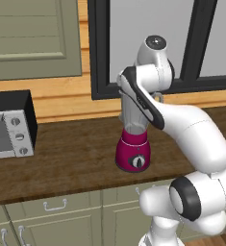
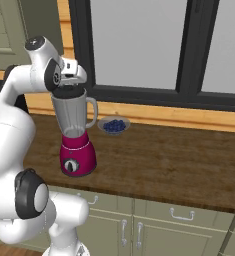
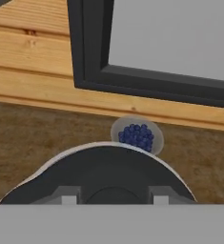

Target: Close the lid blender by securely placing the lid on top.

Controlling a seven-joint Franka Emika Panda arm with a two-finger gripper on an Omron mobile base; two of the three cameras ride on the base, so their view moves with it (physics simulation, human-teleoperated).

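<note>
Left base view: the blender (image 1: 132,144) stands on the wooden surface (image 1: 66,153), magenta base down, jar upright. The arm crosses in front of the jar's top, so the rim and the lid cannot be made out here. A toaster oven (image 1: 11,125) sits well apart at the left edge. Pale green cupboards run below the surface, a dark-framed window and wood panelling behind it.

Right base view: the pincer (image 2: 69,85) hangs right at the jar's mouth, and the black lid (image 2: 69,91) lies level across the rim, apparently touching it. I judge the carrying done and the lid at its place; what is left is to seat it firmly, let go and lift clear. Whether it is pressed fully home I cannot tell. A small bowl of blueberries (image 2: 113,125) rests just behind the blender, near the window sill. The rest of the surface stretches bare to the right.

Hand view: the lid (image 3: 104,176) spreads as a dark disc with a pale edge directly beneath the hand, its raised knob between the two fingertips (image 3: 69,195), which stand close on either side of it. The pincer reads as clenched on the lid's knob, not released. Beyond the disc lies the bowl, then the wooden sill and the window frame.
</note>
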